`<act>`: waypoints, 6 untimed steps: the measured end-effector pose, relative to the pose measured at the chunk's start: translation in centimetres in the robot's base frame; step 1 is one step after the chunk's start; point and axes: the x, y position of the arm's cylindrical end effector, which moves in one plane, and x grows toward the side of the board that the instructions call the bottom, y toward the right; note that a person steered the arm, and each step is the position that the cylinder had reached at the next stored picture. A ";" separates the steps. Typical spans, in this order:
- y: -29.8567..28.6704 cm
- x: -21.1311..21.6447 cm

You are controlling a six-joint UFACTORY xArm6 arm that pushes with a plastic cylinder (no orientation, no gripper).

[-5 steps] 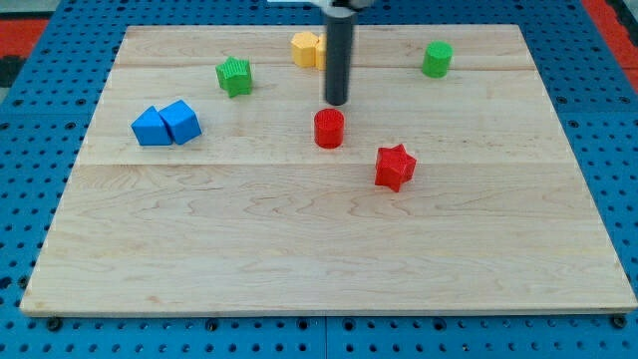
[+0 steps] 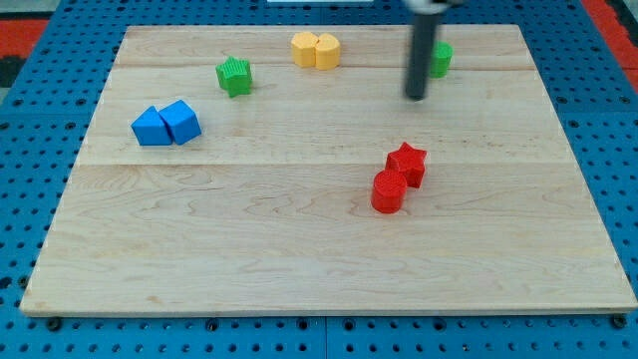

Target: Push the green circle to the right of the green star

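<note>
My tip (image 2: 415,97) had swung across from the middle of the table (image 2: 299,259) to the upper right of the frame, and the red cylinder (image 2: 388,191) had slid down and to the right until it sat touching the red star (image 2: 407,164), just below and left of it; the star itself had shifted slightly up and right. The rod showed with some motion blur, its lower end resting just left of and a touch below the green circle (image 2: 440,58), whose left side was partly hidden behind the rod, so whether the two were touching could not be told. There was no pincer on this arm at all, only the straight dark rod, so nothing was spread or pinched. The green circle sat near the upper right edge of the table, well apart from the green star (image 2: 234,76), which stood in the upper left part. Between them along the top sat a pair of yellow blocks (image 2: 315,49), pressed side by side. Over at the left, two blue blocks (image 2: 165,124) also sat touching each other, below and left of the green star.
</note>
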 end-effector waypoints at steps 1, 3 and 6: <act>3.2 -4.1; -12.5 -1.4; -20.0 6.0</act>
